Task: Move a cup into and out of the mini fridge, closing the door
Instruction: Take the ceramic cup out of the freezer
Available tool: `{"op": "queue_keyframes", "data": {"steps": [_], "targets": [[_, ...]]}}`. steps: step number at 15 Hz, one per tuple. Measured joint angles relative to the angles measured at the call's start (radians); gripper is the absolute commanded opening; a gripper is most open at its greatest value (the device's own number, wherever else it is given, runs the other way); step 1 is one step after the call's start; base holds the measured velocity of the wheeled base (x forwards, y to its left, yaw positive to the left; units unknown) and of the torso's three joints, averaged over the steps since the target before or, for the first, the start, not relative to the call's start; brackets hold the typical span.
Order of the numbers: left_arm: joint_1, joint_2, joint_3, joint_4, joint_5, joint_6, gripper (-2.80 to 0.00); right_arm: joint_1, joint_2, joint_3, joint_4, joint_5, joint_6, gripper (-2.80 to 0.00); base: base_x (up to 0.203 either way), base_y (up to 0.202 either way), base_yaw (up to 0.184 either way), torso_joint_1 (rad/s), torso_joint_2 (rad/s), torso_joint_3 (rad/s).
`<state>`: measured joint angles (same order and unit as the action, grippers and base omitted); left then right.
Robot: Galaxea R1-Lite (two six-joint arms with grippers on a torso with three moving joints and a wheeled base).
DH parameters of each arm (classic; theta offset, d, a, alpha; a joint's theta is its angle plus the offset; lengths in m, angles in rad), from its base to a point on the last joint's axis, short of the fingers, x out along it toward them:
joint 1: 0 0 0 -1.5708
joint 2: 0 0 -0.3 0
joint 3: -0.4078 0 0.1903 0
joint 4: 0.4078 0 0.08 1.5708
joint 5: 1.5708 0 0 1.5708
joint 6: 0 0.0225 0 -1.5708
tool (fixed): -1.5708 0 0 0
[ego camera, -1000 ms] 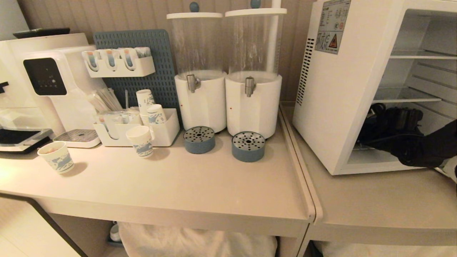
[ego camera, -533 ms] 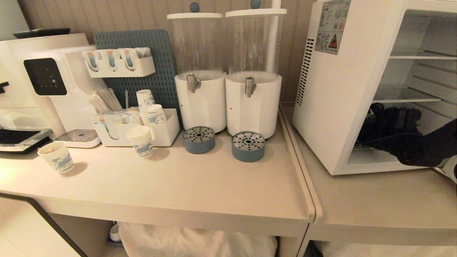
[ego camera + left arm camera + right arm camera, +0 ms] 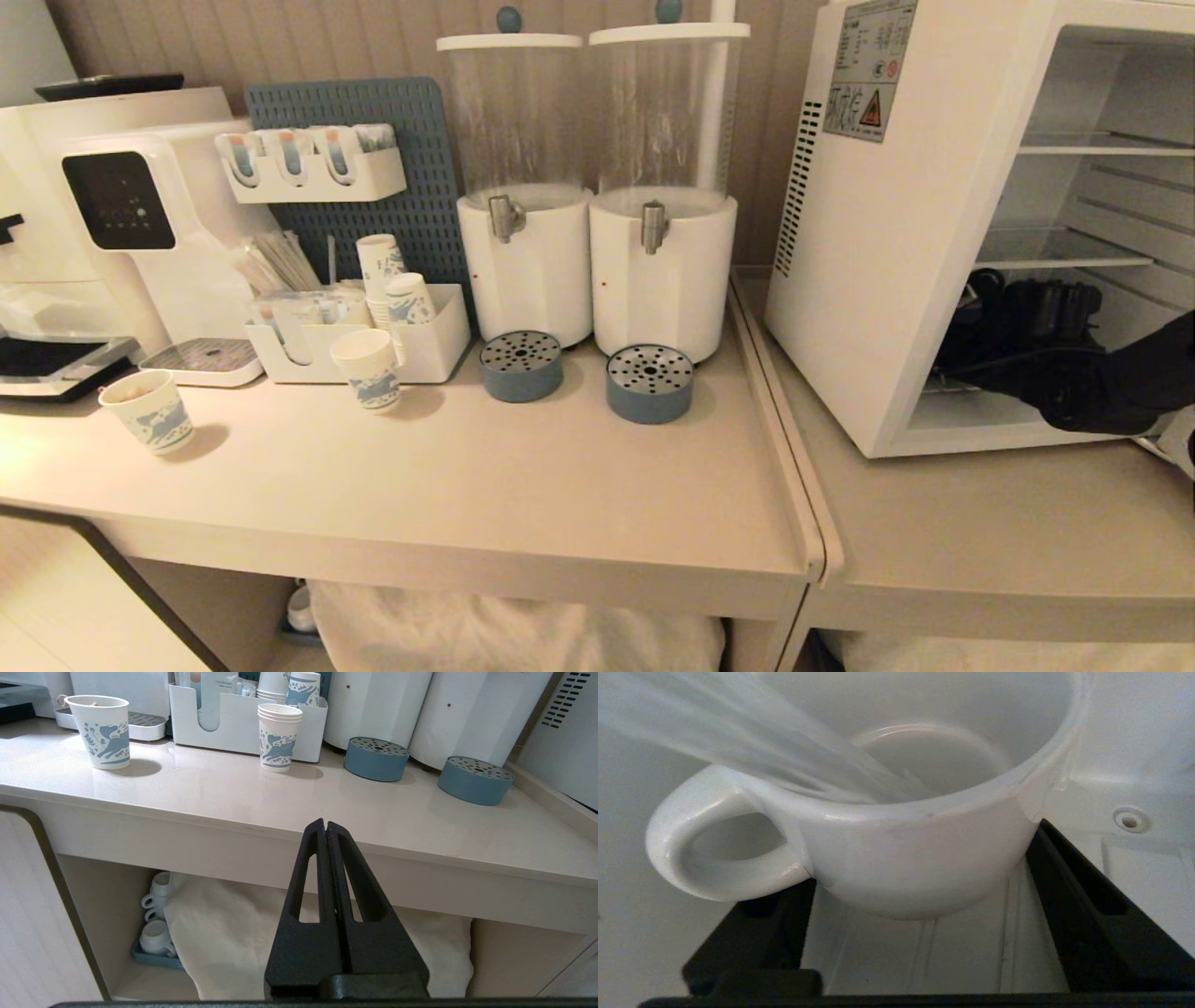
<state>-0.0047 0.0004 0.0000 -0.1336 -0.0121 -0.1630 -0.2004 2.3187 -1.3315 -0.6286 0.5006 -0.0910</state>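
Head view: the mini fridge (image 3: 887, 233), a white boxy cabinet with side vent slits and a red-triangle sticker, stands open on the right section of the smooth beige table (image 3: 523, 485). Its door is not in sight. The right arm, black, reaches into the lowest compartment under the wire shelves; its tool (image 3: 990, 327) is a dark mass there and the cup cannot be made out from here. On the left part of the table stand two cylindrical drink dispensers (image 3: 597, 187) with clear tanks, two round blue perforated drip trays (image 3: 649, 383), patterned paper cups (image 3: 369, 369) and a blue pegboard (image 3: 373, 168) against a ribbed wall.

Left wrist view: the left tool (image 3: 325, 830) hangs parked below the table edge, its black slotted fingers pressed together on nothing. White cloth fills the shelf beneath.

Right wrist view: the cup (image 3: 896, 858), glossy white ceramic, squat and rounded with a loop handle, sits on the white ribbed fridge floor between the right tool's black fingers (image 3: 1087, 896), which stand spread apart on either side of it; contact cannot be judged.
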Motion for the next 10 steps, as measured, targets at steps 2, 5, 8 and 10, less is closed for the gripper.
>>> {"op": "queue_keyframes", "data": {"steps": [2, 5, 8, 10], "targets": [[0.0, 0.0, 0.0, 0.0, 0.0, 0.0, -2.8, -0.001, 0.001, 0.0, -0.002, 0.0, -0.001, 0.0, 0.0, 0.0, 0.0, 0.0, 0.0, 0.0], [0.0, 0.0, 0.0, 0.0, 0.0, 0.0, -2.8, -0.006, 0.002, 0.002, -0.004, -0.003, -0.008, 0.0, 0.0, 0.0, 0.0, 0.0, 0.0, 0.0], [0.0, 0.0, 0.0, 0.0, 0.0, 0.0, -2.8, -0.007, 0.003, -0.003, 0.0, -0.003, -0.012, 0.0, 0.0, 0.0, 0.0, 0.0, 0.0, 0.0], [0.0, 0.0, 0.0, 0.0, 0.0, 0.0, -2.8, 0.0, 0.004, -0.022, 0.012, -0.006, -0.012, 0.0, 0.0, 0.0, 0.0, 0.0, 0.0, 0.0]]}}
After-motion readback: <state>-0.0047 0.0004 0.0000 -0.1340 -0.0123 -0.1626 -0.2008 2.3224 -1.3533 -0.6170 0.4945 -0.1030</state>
